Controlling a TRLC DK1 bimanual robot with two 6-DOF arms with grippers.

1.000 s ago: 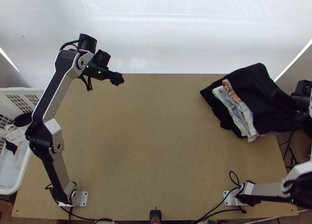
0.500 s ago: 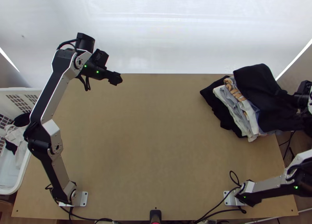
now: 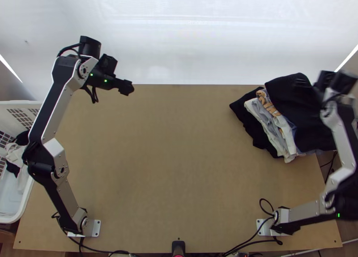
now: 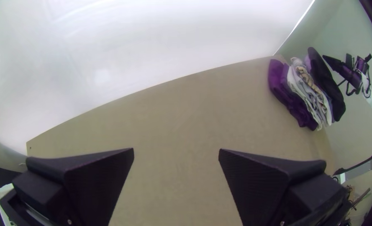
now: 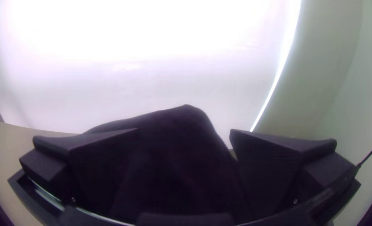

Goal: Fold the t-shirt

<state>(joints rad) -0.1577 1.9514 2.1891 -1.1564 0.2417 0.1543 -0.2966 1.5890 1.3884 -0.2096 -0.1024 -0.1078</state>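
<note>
Left arm (image 3: 50, 104), beside laundry basket (image 3: 27, 195): silver-grey links, black joints. Wrist housing (image 3: 98, 81): black, two green indicator lamps (image 3: 105, 81), looped black cable (image 3: 94, 96). Right arm (image 3: 306, 212), well apart from basket: matching finish, green lamp (image 3: 338, 215). Base plates (image 3: 96, 229): silver, drilled. Fingers (image 4: 100, 180): wide, flat, black, finely ribbed; small screws (image 4: 70, 222) on mounts.

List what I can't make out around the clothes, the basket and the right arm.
- Top view: the right pincer's tips, blurred and dark on the black cloth.
- Top view: that cloth's right side, behind the right arm.
- Top view: the lower layers' middles, under the black cloth.
- Right wrist view: whether cloth touches the pincer's pads, dark against dark.
- Top view: the rest of the basket, cut off by the left edge.
</note>
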